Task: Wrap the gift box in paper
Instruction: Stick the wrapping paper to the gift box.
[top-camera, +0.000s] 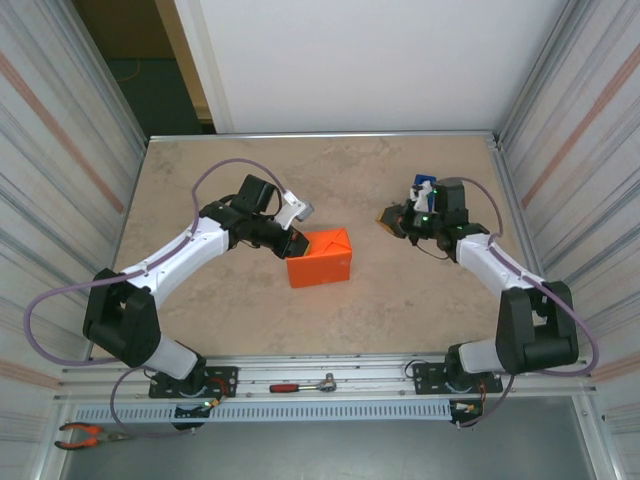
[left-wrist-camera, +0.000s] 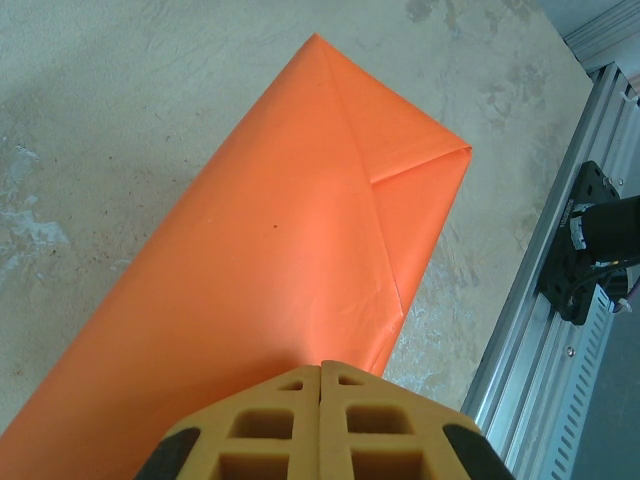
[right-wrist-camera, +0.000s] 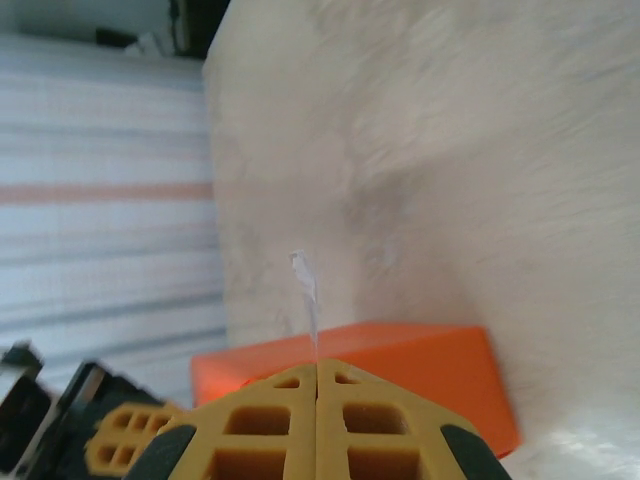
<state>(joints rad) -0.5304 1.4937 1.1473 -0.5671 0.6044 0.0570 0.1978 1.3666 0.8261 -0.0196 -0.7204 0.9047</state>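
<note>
— Paper (top-camera: 320, 258) looks folded round every side we can see, a boxy orange parcel at the middle of the top view. Where do you put the gift box?
— Inside, I'd judge; the parcel has the shape for it. In the left wrist view a triangular end flap (left-wrist-camera: 385, 123) lies folded flat at the upper right.
— And the left gripper (top-camera: 299, 243)?
— Fingers pressed together with nothing between them, the tip at the parcel's upper-left edge in the top view. From its own camera the tip sits at the bottom of the frame, right over the orange surface. I read that as pinning a fold down, though I cannot tell whether it truly touches.
— The right gripper (top-camera: 386, 221)?
— Closed too, to the right of the parcel and apart from it, with the blue tape dispenser (top-camera: 424, 188) just above it in the frame. In its wrist view a thin clear strip (right-wrist-camera: 306, 285) stands up from the seam between the fingers. It is probably tape, pinched ready for sealing.
— So where is the parcel relative to that gripper?
— Low in the centre of the right wrist view, beyond the fingertips and blurred. In the top view bare table (top-camera: 420, 300) lies between them.
</note>
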